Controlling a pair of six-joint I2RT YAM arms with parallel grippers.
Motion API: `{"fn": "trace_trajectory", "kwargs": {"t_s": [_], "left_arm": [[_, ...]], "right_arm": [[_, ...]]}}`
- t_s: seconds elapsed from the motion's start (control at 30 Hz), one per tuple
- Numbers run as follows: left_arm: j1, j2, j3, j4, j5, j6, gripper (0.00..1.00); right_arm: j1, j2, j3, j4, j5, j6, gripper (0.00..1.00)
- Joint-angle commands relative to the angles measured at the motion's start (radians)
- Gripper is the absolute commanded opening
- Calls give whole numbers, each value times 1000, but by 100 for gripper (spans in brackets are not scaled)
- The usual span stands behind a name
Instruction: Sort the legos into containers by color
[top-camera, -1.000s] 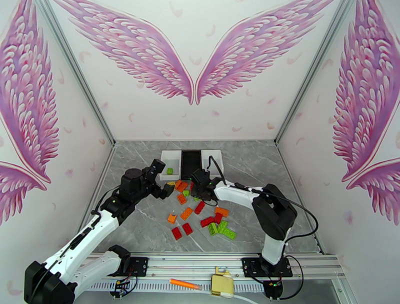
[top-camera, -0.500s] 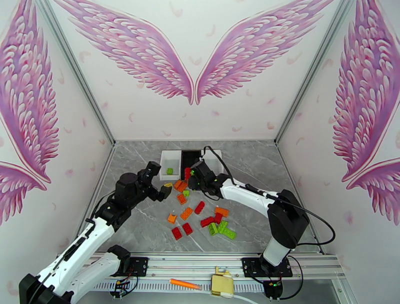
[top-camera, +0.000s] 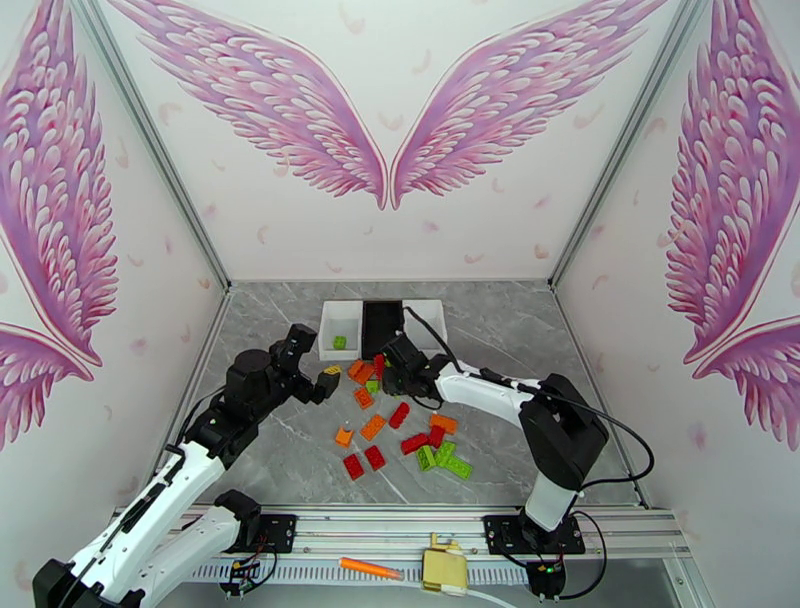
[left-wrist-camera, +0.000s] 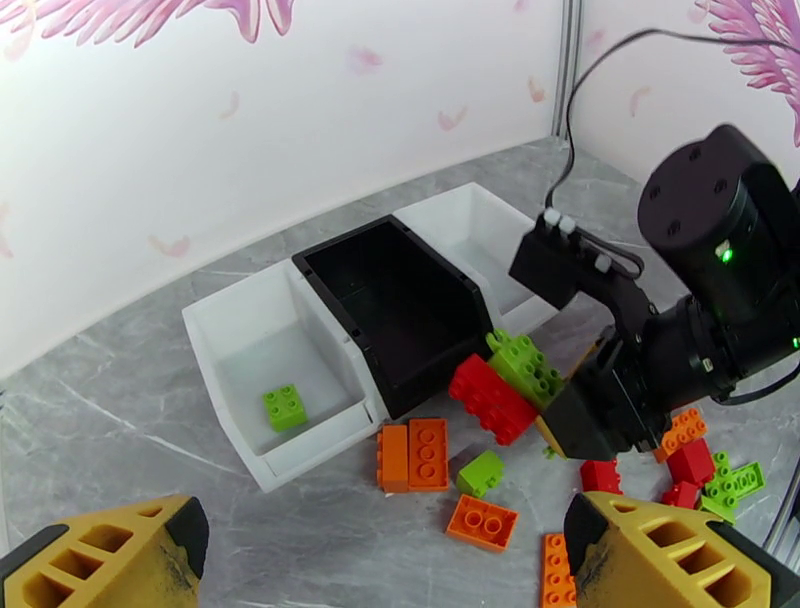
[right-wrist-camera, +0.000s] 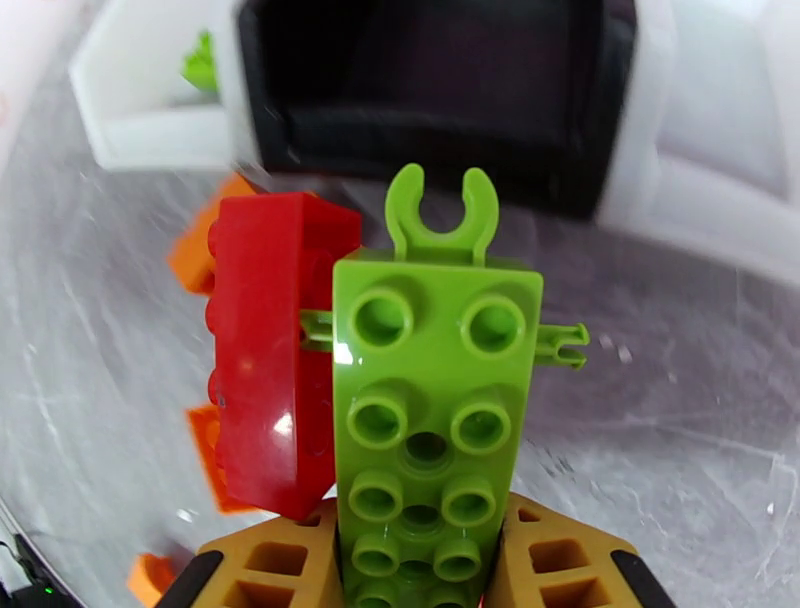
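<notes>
1 green lego (right-wrist-camera: 430, 400) and 1 red lego (right-wrist-camera: 270, 360) are clamped by the right gripper (right-wrist-camera: 425, 560). Left gripper (left-wrist-camera: 380, 555) — held spread.

Black tray (right-wrist-camera: 425, 135) blurred; green lego (right-wrist-camera: 432, 405) bottom cropped

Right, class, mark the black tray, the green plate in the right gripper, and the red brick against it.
black tray (left-wrist-camera: 392, 300): left wrist view, bare inside.
green plate (right-wrist-camera: 430, 400): right wrist view, studded top.
red brick (right-wrist-camera: 272, 370): right wrist view, smooth face.
</notes>
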Motion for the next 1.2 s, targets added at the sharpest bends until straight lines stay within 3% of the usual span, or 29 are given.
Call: {"fn": "trace_trajectory", "kwargs": {"t_s": [0.0,0.37,0.63,0.77,1.03,1.17], "left_arm": [[-5,1,-17,-5,7,-3,99],[-6,5,-34,19,15,-5,99],[-4,23,-33,31,38,-8,99],[-7,29,-30,32,80,7,99],[-10,40,-42,60,136,35,99],[-10,52,-39,59,142,37,99]], "right_arm": [[-25,-5,-20,-19,24,-24,26],[-55,78,0,8,31,-5,34],[-56,31,-13,17,31,7,59],[-58,-6,-29,34,34,20,67],[-67,-14,-42,17,29,29,68],[-69,6,-42,18,20,34,60]]}}
